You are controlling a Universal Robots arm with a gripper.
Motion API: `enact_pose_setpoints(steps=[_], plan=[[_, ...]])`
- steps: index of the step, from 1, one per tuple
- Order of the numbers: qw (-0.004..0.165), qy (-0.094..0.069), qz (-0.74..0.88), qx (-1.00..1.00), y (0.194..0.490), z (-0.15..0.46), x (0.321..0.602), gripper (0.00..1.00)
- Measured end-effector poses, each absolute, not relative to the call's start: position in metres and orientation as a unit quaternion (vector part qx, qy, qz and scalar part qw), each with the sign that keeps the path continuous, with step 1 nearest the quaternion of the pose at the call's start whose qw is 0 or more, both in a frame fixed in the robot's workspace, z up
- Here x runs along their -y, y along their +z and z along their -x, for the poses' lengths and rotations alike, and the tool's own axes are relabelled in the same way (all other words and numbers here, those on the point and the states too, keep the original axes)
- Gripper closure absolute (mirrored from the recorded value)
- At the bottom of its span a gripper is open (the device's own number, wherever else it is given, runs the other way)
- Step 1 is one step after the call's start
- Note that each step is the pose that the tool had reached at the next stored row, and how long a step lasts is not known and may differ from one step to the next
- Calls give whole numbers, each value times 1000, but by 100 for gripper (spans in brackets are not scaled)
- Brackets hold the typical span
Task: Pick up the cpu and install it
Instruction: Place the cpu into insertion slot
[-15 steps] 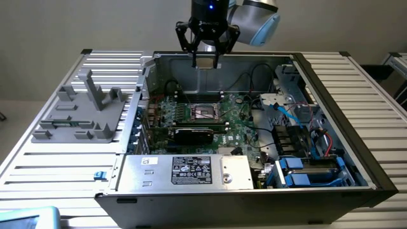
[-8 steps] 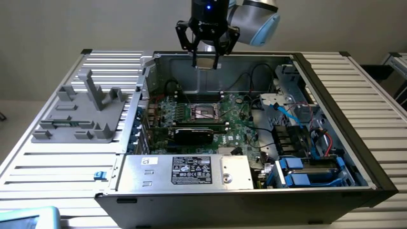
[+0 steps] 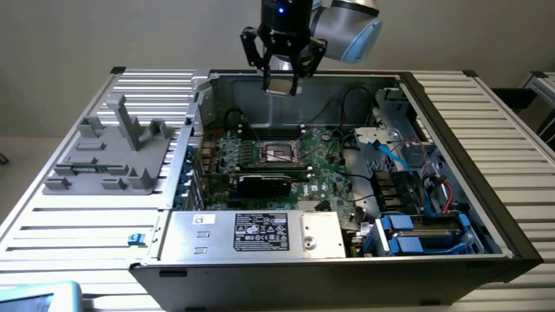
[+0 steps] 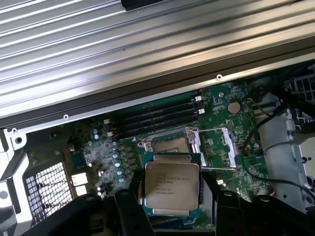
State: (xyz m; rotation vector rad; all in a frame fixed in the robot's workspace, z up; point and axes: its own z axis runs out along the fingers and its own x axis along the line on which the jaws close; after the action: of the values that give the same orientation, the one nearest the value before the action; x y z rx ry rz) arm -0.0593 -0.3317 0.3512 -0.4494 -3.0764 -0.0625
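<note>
Our pincer (image 3: 281, 88), at the upper centre of the exterior frame, grips the cpu (image 3: 279, 86) by two opposite edges, jaws set fairly wide around the flat chip, its printed metal top turned toward the wrist camera. We hang high over the open computer case (image 3: 303, 286). The empty socket (image 3: 279, 153) lies straight below the pincer in the frame, mid-motherboard (image 3: 329, 170), well apart from the chip, and its metal frame appears swung open. A grey fixture (image 3: 113, 156) stands on the slatted worktop (image 3: 78, 227) at the frame's left.
</note>
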Motion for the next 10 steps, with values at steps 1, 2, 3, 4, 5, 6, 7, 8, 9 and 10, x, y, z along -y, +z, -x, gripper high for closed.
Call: enact_pose_setpoints(steps=[1, 2, 3, 4, 5, 6, 7, 8, 9, 10], plan=[[16, -20, 152, 988, 351, 59, 332, 44], [16, -20, 161, 987, 351, 59, 332, 44], [15, -20, 168, 985, 351, 59, 332, 44], [15, -21, 176, 984, 351, 59, 332, 44], [15, -21, 184, 983, 350, 59, 332, 44], [15, -21, 192, 981, 350, 59, 332, 44], [15, -21, 200, 980, 350, 59, 332, 44], [15, -21, 207, 978, 350, 59, 332, 44], [14, -21, 215, 976, 350, 59, 332, 44], [14, -21, 223, 975, 350, 59, 332, 44]])
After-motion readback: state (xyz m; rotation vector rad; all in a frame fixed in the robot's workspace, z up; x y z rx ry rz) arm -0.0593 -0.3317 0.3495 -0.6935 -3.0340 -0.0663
